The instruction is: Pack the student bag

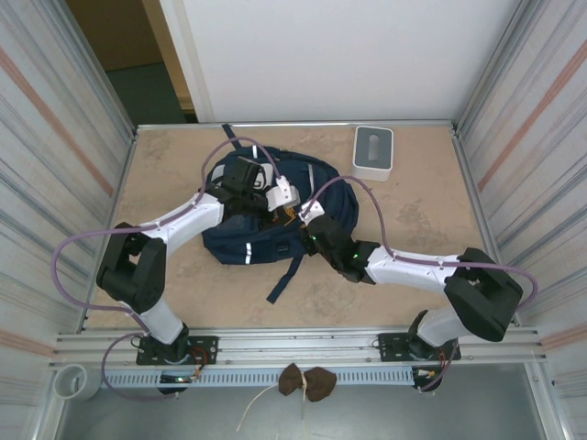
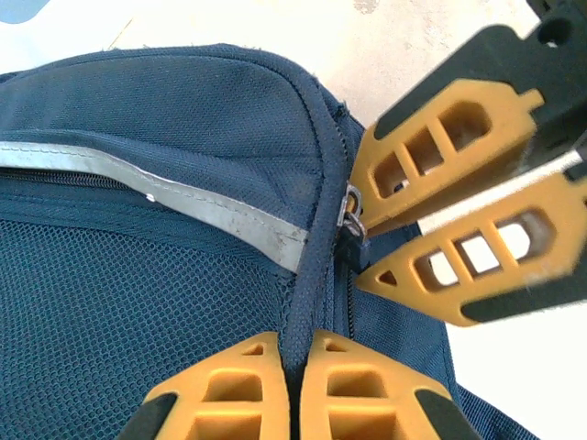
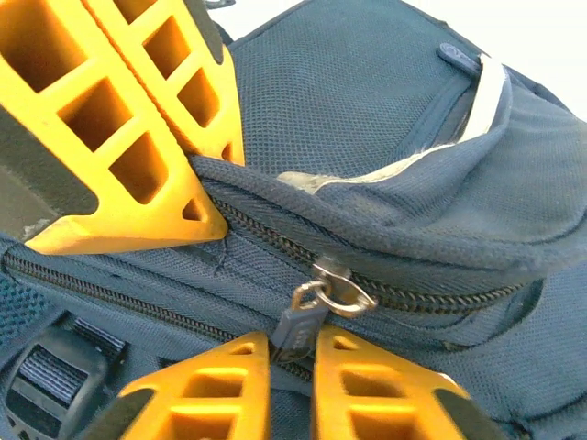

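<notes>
1. Top external view: the student bag (image 1: 248, 243) lies near the middle of the worktop (image 1: 413, 211), a little left of centre. Both arms reach over it and meet near its middle.
2. The left claw (image 2: 295, 341) is closed, pinching a raised seam of the bag's navy fabric right beside the zip track.
3. The right claw (image 3: 292, 337) is closed on the zip pull (image 3: 301, 321), with the dark tab caught between its fingertips.
4. The two claws stand almost tip to tip. In the right wrist view, a left finger (image 3: 138, 174) covers part of the zip track.
5. A reflective stripe (image 2: 183, 197) crosses the fabric and ends at the pinched seam.
6. A small white-grey box (image 1: 373, 151) sits at the far side of the worktop, apart from the bag.
7. A dark strap (image 1: 284, 280) trails from the bag toward the near edge.
8. A brown lump (image 1: 307, 382) rests on the front rail between the arm bases.
</notes>
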Controlling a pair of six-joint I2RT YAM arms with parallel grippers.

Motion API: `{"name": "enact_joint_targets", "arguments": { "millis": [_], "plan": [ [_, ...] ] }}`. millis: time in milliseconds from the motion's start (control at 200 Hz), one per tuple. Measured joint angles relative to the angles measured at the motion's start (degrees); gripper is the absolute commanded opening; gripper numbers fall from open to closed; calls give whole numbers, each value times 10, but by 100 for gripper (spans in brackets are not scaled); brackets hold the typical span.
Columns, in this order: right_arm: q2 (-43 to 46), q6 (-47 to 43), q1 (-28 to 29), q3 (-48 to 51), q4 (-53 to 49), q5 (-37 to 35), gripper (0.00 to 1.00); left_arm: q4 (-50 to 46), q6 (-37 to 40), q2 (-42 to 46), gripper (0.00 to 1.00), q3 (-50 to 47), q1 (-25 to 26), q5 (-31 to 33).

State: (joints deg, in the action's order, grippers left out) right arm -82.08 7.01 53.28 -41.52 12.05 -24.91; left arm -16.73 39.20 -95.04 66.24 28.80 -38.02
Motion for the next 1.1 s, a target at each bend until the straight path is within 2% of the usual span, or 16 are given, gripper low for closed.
{"name": "enact_joint_targets", "arguments": {
  "millis": [135, 286, 571, 616, 651, 746, 827, 942, 1097],
  "plan": [
    [10, 2, -7, 9, 7, 8, 1, 2, 14, 1, 0, -3, -10, -17],
    [48, 3, -30, 34, 10, 47, 0, 4, 37, 5, 0, -13, -19, -30],
    [143, 18, -119, 66, -25, 90, 0, -6, 65, 16, 0, -28, -37, -35],
    [153, 18, -124, 67, -33, 104, 6, -6, 65, 16, 0, -28, -37, -36],
    [157, 17, -124, 67, -36, 116, 16, -6, 64, 16, 0, -28, -37, -38],
    [158, 13, -103, 67, -37, 133, 31, -6, 59, 16, 0, -28, -37, -43],
    [149, 9, -62, 67, -30, 129, 36, -5, 54, 16, 0, -28, -37, -45],
    [115, -7, -12, 65, -9, 109, 38, -3, 46, 16, 0, -28, -37, -47],
    [54, -34, 19, 45, 12, 55, 38, -2, 41, 16, 0, -28, -37, -50]
  ]
}}
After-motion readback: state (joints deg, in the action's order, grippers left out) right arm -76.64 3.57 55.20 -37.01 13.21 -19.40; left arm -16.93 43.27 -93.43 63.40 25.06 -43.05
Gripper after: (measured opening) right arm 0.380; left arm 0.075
